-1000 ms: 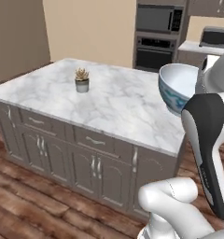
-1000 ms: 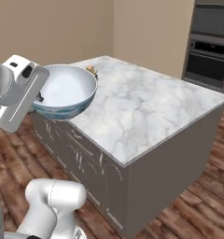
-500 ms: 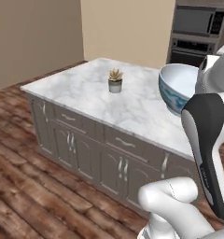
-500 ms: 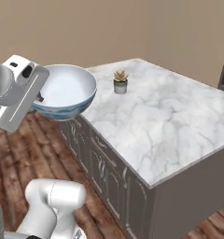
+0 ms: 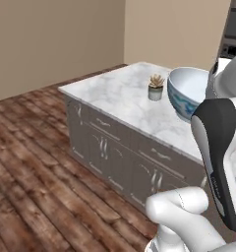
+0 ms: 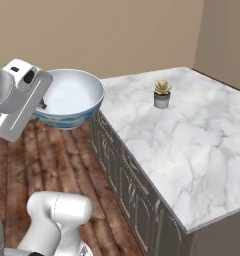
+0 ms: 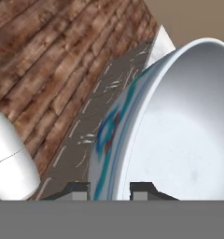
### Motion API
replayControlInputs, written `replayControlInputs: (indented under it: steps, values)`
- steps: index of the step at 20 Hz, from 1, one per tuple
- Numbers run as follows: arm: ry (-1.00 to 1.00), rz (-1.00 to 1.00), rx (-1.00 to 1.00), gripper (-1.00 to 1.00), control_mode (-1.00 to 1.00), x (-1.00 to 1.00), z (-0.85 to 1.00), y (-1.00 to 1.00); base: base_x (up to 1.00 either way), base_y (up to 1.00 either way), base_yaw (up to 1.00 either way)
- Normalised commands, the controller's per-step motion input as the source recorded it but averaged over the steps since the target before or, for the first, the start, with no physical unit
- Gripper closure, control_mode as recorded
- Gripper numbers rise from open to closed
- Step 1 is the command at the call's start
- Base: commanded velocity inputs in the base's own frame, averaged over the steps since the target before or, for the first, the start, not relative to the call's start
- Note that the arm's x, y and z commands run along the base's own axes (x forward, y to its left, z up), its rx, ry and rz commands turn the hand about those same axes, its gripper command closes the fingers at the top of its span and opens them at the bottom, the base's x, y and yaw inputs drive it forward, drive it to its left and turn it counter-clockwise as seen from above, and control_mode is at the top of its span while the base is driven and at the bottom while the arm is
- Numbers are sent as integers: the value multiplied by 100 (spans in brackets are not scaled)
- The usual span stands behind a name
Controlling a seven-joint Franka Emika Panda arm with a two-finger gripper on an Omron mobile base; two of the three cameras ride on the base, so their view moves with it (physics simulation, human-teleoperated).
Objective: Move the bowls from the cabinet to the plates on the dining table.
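My gripper (image 7: 109, 189) is shut on the rim of the white bowl with a blue pattern (image 7: 179, 130), one finger inside and one outside. The bowl (image 6: 72, 100) hangs upright in the air beside the drawer side of a white grey-veined marble top (image 6: 192, 140), above the wooden floor. From the left base view the bowl (image 5: 189, 93) sits partly behind the arm, level with the marble top (image 5: 120, 93). No sink or faucet shows on this top, so I cannot tell whether it is the dining table. The cabinet and the plates are out of view.
A small potted plant (image 6: 162, 93) stands on the marble top near its far edge (image 5: 156, 87). Grey drawers and doors (image 5: 115, 157) run under the top. Wooden floor (image 5: 31, 162) stretches to the left, with beige walls behind.
The whole scene has slid to the right in both base views, so the base has moved. The bowl stays in the gripper in the same pose.
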Motion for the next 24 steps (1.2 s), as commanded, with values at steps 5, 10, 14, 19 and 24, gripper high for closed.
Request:
replayControlInputs:
  steps: [5, 10, 14, 19, 24]
  values:
    - [0, 0, 0, 100, 100, 0, 0, 0, 29, 33, 32]
    - [0, 0, 0, 100, 100, 0, 0, 0, 30, 34, 32]
    - [0, 0, 0, 100, 100, 0, 0, 0, 30, 34, 32]
    - [0, 0, 0, 100, 100, 0, 0, 0, 30, 35, 31]
    - [0, 0, 0, 100, 100, 0, 0, 0, 32, 33, 31]
